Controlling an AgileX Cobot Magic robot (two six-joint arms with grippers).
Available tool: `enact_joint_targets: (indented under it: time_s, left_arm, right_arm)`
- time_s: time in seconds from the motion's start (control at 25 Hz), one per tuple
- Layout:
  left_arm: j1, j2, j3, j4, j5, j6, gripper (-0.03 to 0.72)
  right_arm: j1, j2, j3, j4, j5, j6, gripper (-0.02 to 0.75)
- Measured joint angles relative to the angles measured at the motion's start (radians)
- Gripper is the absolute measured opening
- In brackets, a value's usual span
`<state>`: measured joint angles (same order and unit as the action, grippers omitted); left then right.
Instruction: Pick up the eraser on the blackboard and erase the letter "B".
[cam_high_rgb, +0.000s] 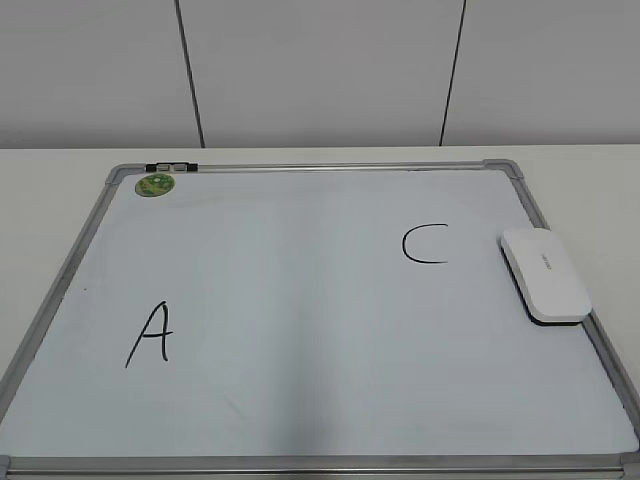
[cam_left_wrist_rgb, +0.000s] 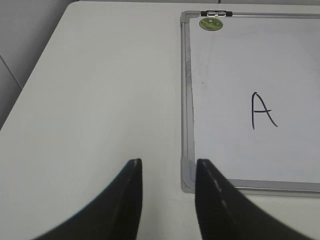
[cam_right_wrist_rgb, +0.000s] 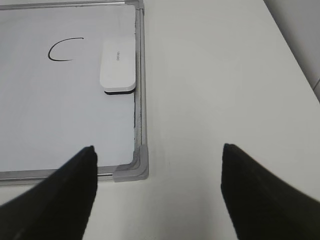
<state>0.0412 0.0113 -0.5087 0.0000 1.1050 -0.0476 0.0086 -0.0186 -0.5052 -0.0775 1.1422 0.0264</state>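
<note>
Both tools hang over bare worktop (cam_left_wrist_rgb: 100, 90), holding nothing: the left tool (cam_left_wrist_rgb: 167, 172) slightly parted by the blackboard's (cam_high_rgb: 300, 300) near-left corner, the right tool (cam_right_wrist_rgb: 157, 160) spread wide above its near-right corner. Beside the "C" (cam_high_rgb: 424, 245), the eraser (cam_high_rgb: 545, 273) lies against the board's right frame. "A" (cam_high_rgb: 150, 335) remains; no "B" shows.

The blackboard (cam_high_rgb: 300, 400) carries two legible hand-drawn black capitals. An "A" (cam_high_rgb: 150, 335) stands on its lower left area; the left wrist view shows the same letter. A "C" (cam_high_rgb: 424, 244) stands on its right half, just left of the eraser (cam_high_rgb: 544, 274). The eraser's white top bears a short line of small grey lettering, too small to read. The round green magnet (cam_high_rgb: 156, 184) at the upper left corner shows a printed pattern, not legible.
</note>
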Motion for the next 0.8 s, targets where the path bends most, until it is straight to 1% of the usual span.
enact_joint_targets:
  time_s: [0.24, 0.8]
  left_arm:
    - [0.000, 0.000, 0.000, 0.030, 0.000, 0.000, 0.251]
    - [0.000, 0.000, 0.000, 0.033, 0.000, -0.002, 0.251]
  right_arm:
    - [0.000, 0.000, 0.000, 0.000, 0.000, 0.000, 0.591]
    - [0.000, 0.000, 0.000, -0.002, 0.000, 0.000, 0.591]
